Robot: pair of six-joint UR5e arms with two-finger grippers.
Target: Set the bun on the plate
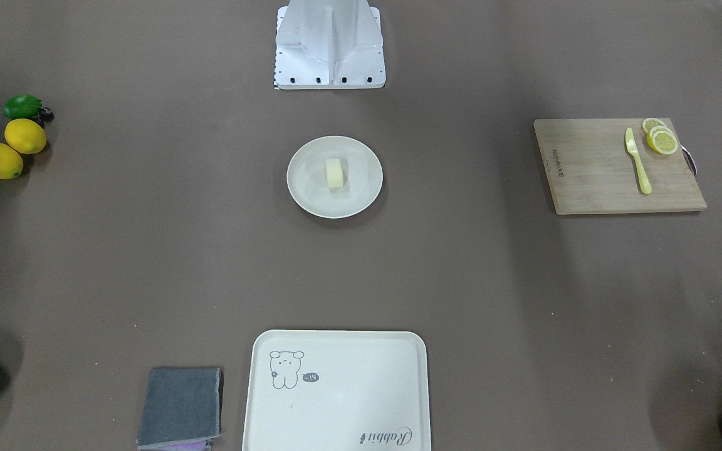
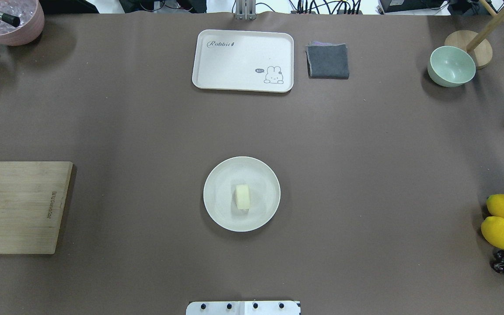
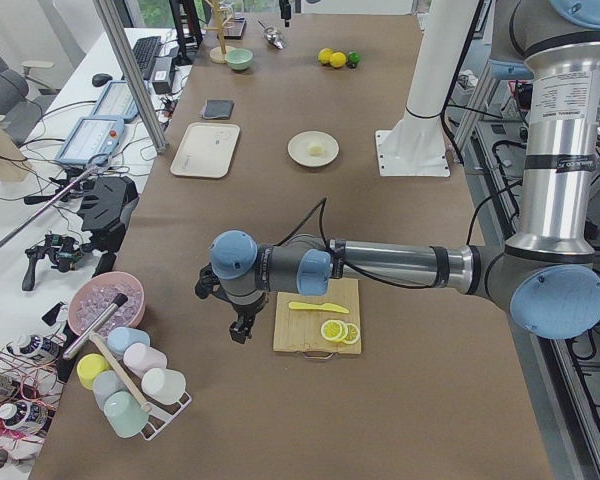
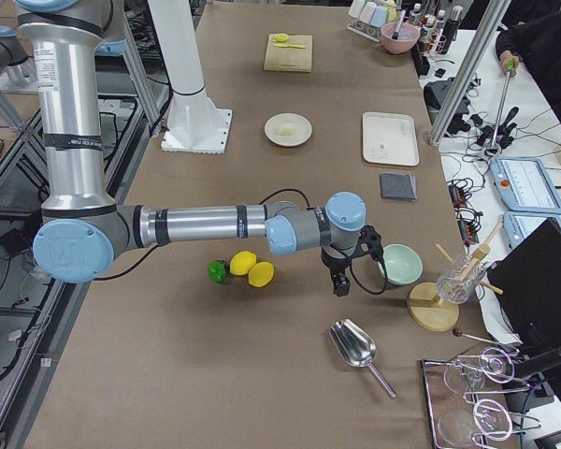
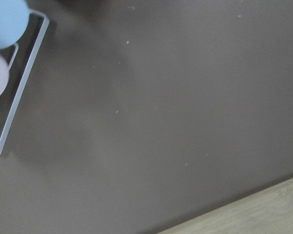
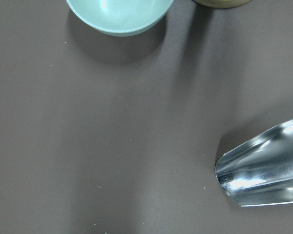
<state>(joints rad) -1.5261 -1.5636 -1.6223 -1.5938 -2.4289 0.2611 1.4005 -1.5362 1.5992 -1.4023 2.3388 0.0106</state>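
One small pale cream bun [image 1: 334, 173] lies near the middle of the one round off-white plate [image 1: 306, 188], at the centre of the brown bench [image 1: 461, 269]. Two whole yellow lemons [image 1: 25, 136] sit at one end, and one wooden cutting board [image 1: 593, 169] at the other. The left gripper [image 3: 242, 325] hangs beside that board. The right gripper [image 4: 341, 281] hangs near the pale green bowl [image 4: 401, 264]. Both grippers are spread. Bare bench rings the plate.
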